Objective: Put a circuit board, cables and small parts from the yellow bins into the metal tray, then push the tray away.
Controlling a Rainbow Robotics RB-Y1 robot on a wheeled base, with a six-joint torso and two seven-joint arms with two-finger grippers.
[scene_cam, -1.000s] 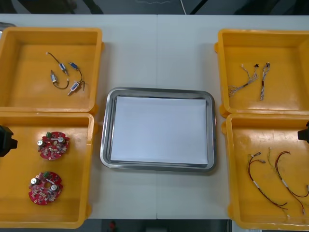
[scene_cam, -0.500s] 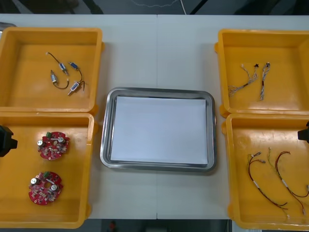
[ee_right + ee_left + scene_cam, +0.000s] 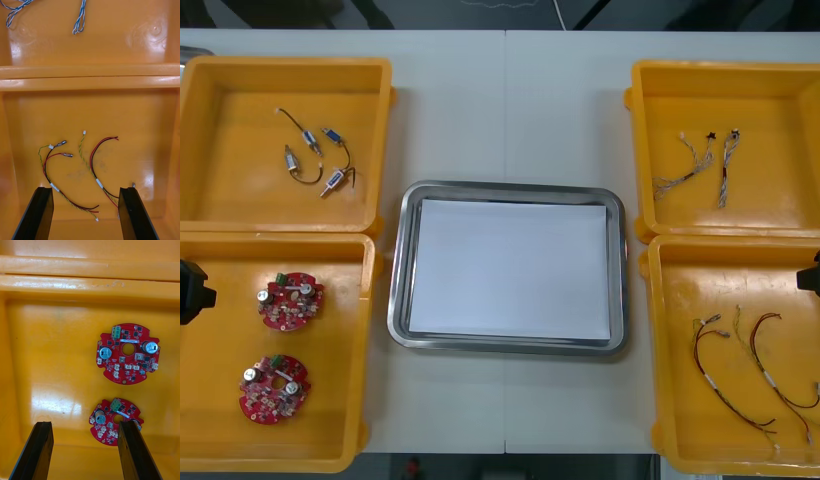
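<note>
Our left claw [image 3: 84, 424] is wide open and holds nothing. Its two black fingers [image 3: 37, 450] stand far apart over the floor of the near left bin [image 3: 340, 420]. In the left wrist view, one finger covers the edge of the nearer board [image 3: 105, 427]. The other board [image 3: 122, 365] lies a little farther out, apart from the first one. Both boards are round and red, with a hole in the middle. Each has a small green block near its rim, shiny silver round bits, and little white and black pieces all over. They lie flat on the bin floor.

Our right claw [image 3: 85, 189] is wide open too, with nothing in it. It hangs over the near right bin [image 3: 680, 400]. Between its fingers we see two thin cables [image 3: 99, 182], red, black and yellow. They lie bent on the floor, just beside each other. Each has a white band partway along.

Past the right claw, in the far right bin [image 3: 780, 110], lie blue and white cables [image 3: 78, 27]. In the far left bin [image 3: 240, 90] lie a few small metal parts [image 3: 310, 140] with thin dark wires.

The tray [image 3: 402, 300] sits in the middle of the table [image 3: 510, 100], between the bins. Its rim is shiny and it is white inside.
</note>
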